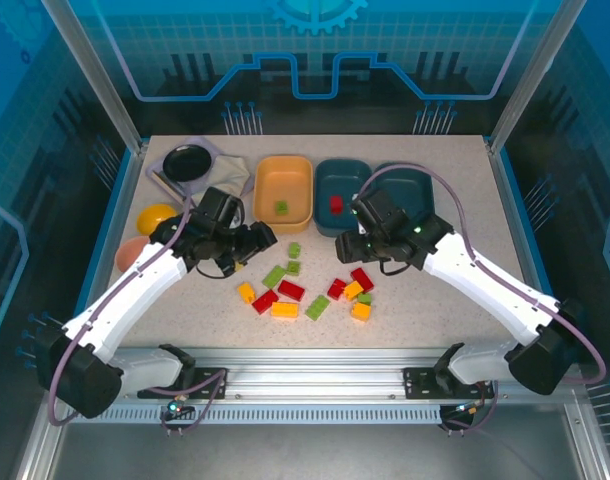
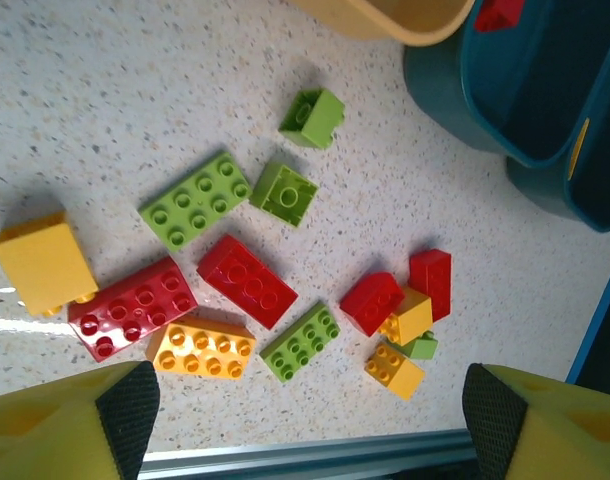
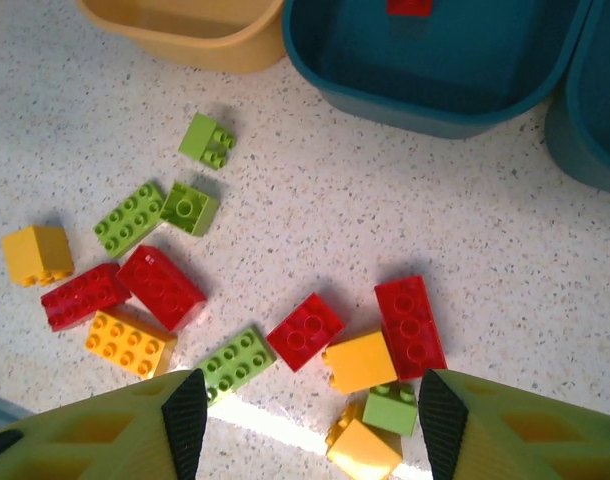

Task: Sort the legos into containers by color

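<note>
Speckled tabletop [image 1: 405, 320] held the legos [image 1: 290, 291] heaped at six o'clock from the yellow-orange tray [image 1: 265, 190]. My left gripper [image 1: 268, 238] and right gripper [image 1: 343, 245] hung over them, jaws apart and empty, ready to pick.

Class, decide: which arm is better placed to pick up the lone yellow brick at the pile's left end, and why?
Left, probably. The left gripper hovers open nearer the yellow brick; the right gripper is across the pile.

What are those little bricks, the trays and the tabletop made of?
Bricks: glossy moulded plastic, judging by studs and highlights. Yellow-orange tray and teal tray: smooth plastic, probably, with rounded moulded rims. Tabletop: speckled, stone-like look, perhaps laminate.
</note>
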Available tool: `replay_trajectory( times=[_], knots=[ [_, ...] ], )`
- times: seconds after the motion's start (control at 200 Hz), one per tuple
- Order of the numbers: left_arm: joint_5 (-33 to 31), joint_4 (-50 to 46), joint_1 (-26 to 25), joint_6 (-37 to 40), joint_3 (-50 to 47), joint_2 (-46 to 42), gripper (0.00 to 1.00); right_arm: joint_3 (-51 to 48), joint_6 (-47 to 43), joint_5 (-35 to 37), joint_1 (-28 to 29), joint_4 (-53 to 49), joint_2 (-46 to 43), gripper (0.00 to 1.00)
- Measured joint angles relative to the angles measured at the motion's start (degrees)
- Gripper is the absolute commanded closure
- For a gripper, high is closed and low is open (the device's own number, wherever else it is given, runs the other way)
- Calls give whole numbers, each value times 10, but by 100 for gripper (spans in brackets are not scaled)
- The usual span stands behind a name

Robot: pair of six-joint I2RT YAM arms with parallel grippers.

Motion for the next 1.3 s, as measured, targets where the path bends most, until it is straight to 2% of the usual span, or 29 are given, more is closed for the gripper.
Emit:
replay_trajectory(
  times=[0.32, 0.385, 0.445, 0.585, 0.82, 0.975, 1.145, 1.245, 1.3],
  knots=[
    [-14, 10, -66, -24, 2, 89, 23, -3, 42, -7, 69, -27, -24, 40],
    [-20, 15, -69, -26, 3, 96, 26, -5, 52, -7, 79, -27, -25, 40],
    [-30, 15, -69, -24, 13, 108, 34, -12, 59, -7, 85, -26, -28, 40],
    [-61, 17, -69, 21, 77, 186, 41, -33, 69, -5, 87, -23, -34, 40],
    [-87, 21, -69, 120, 179, 368, 41, -46, 71, -4, 86, -11, -47, 39],
    [-106, 16, -69, 163, 217, 443, 41, -66, 78, -5, 82, -7, -71, 38],
    [-122, 13, -69, 195, 254, 481, 54, -78, 88, -4, 80, -7, -83, 38],
    [-131, 14, -69, 205, 269, 495, 67, -79, 92, -4, 77, -6, -87, 38],
    [-134, 15, -69, 214, 270, 498, 69, -81, 94, -5, 75, -6, -89, 38]
  ],
)
